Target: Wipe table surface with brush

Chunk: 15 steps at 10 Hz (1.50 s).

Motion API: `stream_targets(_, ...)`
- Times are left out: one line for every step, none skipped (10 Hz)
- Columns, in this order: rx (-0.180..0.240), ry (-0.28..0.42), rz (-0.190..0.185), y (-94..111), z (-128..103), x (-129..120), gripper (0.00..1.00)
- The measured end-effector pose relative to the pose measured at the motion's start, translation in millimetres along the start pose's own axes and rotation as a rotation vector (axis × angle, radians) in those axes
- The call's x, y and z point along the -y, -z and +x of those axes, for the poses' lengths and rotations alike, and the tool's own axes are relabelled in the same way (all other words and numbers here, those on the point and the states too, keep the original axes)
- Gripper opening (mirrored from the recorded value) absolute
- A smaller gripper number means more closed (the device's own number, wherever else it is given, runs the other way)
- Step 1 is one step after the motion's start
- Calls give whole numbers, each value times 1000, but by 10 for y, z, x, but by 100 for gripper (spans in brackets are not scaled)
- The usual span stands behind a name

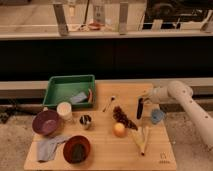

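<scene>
The brush (140, 108) is a short black stick. It hangs upright over the right part of the light tan table surface (105, 157). Its lower end is just above or on the wood; I cannot tell which. My gripper (142, 98) is shut on the brush's upper end and reaches in from the right on the white arm (180, 95). The brush stands right of the reddish-brown cluster (124, 116) and left of a small blue cup (157, 116).
An orange ball (119, 129) and a pale yellow husk (141, 140) lie in front of the brush. A green tray (70, 90) is at the back left. A spoon (109, 103), white cup (64, 110), metal cup (86, 120), purple bowl (46, 122), red bowl (76, 148) and blue cloth (49, 147) fill the left side.
</scene>
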Motion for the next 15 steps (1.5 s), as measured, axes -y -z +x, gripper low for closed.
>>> stream_targets(12, 8, 1, -116, -27, 111, 0)
stream_targets(27, 15, 2, -220, -66, 203, 0)
stream_targets(51, 25, -2, -345, -112, 282, 0)
stream_targets(79, 36, -10, -466, -197, 299, 0)
stream_targets(99, 45, -16, -543, -276, 295, 0)
stream_targets(116, 53, -19, -573, -329, 280, 0)
stream_targets(141, 68, -23, -587, -431, 248, 0)
stream_targets(159, 82, -25, -577, -552, 210, 0)
stream_targets(178, 99, -23, -536, -701, 143, 0)
stream_targets(194, 112, -20, -470, -837, 68, 0)
stream_targets(206, 122, -18, -412, -949, -5, 0)
stream_targets(219, 130, -16, -333, -1070, -92, 0)
stream_targets(228, 132, -15, -276, -1143, -169, 0)
stream_targets(229, 125, -16, -217, -1175, -249, 0)
stream_targets(219, 116, -16, -164, -1147, -293, 0)
